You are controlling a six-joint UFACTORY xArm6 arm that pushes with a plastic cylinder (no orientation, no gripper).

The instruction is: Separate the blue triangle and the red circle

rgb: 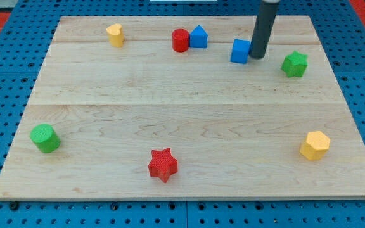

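The red circle and the blue triangle stand side by side, touching, near the view's top centre of the wooden board. The red circle is on the left, the blue triangle on the right. My tip comes down from the view's top and rests right beside the right edge of a blue cube. It is well to the right of the blue triangle, with the blue cube between them.
A green star lies right of my tip. A yellow heart-like block is at the top left. A green cylinder is at the left, a red star at the bottom centre, a yellow hexagon at the bottom right.
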